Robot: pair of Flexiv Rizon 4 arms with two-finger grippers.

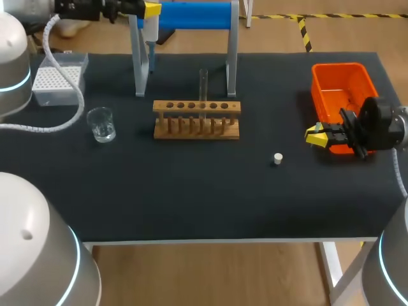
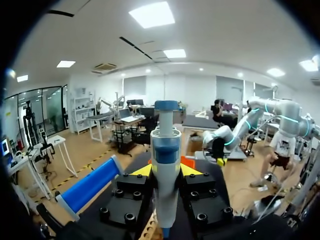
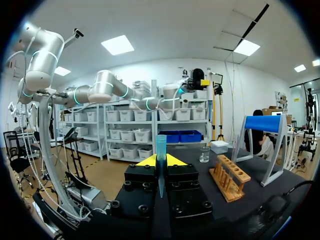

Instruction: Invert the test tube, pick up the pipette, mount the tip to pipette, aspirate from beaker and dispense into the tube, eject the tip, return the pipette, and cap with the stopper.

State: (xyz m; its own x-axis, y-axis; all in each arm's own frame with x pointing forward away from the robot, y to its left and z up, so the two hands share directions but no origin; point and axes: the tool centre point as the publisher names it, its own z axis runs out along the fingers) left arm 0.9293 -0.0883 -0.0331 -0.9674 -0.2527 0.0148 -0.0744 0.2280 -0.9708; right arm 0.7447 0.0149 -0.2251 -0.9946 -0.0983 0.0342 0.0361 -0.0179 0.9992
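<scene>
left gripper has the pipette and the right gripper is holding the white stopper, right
Not quite. The left gripper does hold the pipette, but the right gripper holds a blue pipette tip, as the right wrist view shows; the white stopper lies on the table.

Left arm [image 1: 13,70], right arm [image 1: 390,268]: silver-grey rounded shells, cyan light rings. White ribbed cable [image 1: 78,95] along left. Left gripper [image 2: 166,170], right gripper [image 3: 160,161]: black blocks, socket screws, yellow-tipped jaws.
</scene>
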